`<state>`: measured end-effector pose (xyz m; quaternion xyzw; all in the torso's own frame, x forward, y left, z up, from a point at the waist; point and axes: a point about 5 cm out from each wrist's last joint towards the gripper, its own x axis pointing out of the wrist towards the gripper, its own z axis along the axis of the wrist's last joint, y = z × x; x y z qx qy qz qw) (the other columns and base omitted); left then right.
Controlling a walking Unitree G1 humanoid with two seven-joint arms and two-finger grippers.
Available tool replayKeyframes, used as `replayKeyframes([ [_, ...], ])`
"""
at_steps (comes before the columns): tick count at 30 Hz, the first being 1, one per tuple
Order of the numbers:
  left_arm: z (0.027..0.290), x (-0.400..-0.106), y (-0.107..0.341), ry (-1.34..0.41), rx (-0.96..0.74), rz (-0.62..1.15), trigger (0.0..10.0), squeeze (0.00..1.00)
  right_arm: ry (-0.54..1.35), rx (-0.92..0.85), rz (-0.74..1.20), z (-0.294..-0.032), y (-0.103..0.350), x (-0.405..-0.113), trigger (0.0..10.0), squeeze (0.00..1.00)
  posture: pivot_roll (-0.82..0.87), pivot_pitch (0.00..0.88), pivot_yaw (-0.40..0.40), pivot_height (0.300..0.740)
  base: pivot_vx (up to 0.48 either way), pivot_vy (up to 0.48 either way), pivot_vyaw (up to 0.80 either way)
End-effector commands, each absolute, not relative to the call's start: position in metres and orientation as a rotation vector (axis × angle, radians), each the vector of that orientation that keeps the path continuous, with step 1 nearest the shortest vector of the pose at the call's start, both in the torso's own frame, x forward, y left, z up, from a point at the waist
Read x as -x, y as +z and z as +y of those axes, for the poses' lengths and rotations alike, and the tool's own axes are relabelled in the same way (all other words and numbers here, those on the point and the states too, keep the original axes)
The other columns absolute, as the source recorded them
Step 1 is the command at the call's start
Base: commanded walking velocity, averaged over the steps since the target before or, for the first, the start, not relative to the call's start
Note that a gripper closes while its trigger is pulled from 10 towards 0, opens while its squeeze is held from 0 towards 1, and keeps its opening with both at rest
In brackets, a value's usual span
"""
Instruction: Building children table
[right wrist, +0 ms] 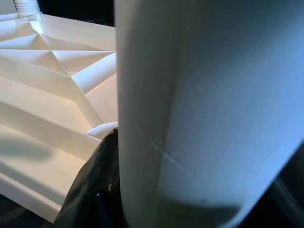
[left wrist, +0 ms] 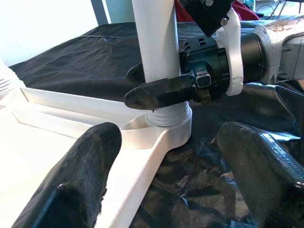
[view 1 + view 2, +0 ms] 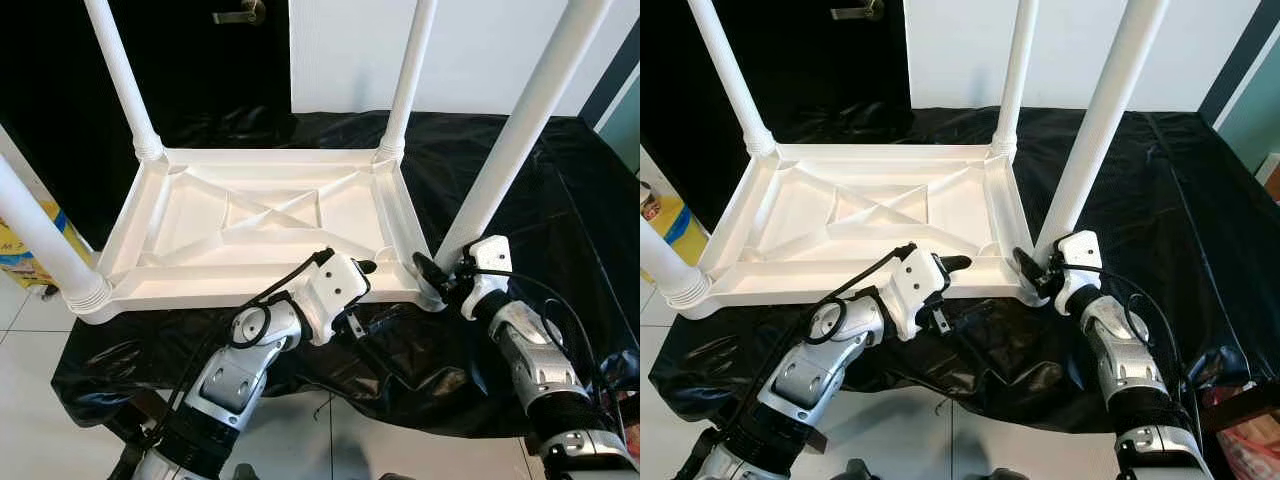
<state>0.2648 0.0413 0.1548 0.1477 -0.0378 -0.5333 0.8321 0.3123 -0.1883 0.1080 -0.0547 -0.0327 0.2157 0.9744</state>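
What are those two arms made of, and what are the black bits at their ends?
Both arms are silver metal segments with ribbed black bands lower down. Each ends in a white housing carrying two long black fingers: the left gripper and the right gripper. The fingers look thick, rounded and matte. Loose black cables loop along the left arm and others along the right.

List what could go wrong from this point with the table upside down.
The right gripper clamps the near right white plastic leg low at its threaded socket; a sideways pull could tip it or cross-thread it. The upturned white plastic tabletop lies on slick black sheeting and may slide. The left gripper straddles its edge, open.
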Motion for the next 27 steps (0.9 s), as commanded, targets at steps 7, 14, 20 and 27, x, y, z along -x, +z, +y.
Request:
replayKeyframes([
  [7, 0.040, -0.264, 0.152, -1.107, -0.328, -0.075, 10.0, 0.00, 0.247, 0.162, 0.066, -0.191, 0.078, -0.301, 10.0, 0.00, 0.03, 0.043, -0.059, 0.740, 0.000, 0.000, 0.00],
  [14, 0.039, -0.264, 0.152, -1.107, -0.327, -0.077, 10.0, 0.00, 0.148, 0.127, 0.089, -0.190, 0.072, -0.297, 10.0, 0.00, 0.02, 0.030, -0.061, 0.740, 0.000, 0.000, 0.00],
  [20, 0.035, -0.265, 0.152, -1.119, -0.328, -0.085, 10.0, 0.00, -0.016, 0.089, 0.118, -0.185, 0.063, -0.289, 10.0, 0.00, 0.02, 0.012, -0.063, 0.740, 0.000, 0.000, 0.00],
  [27, 0.034, -0.265, 0.152, -1.122, -0.331, -0.088, 10.0, 0.00, -0.157, 0.076, 0.137, -0.181, 0.059, -0.283, 10.0, 0.00, 0.02, 0.010, -0.064, 0.740, 0.000, 0.000, 0.00],
])
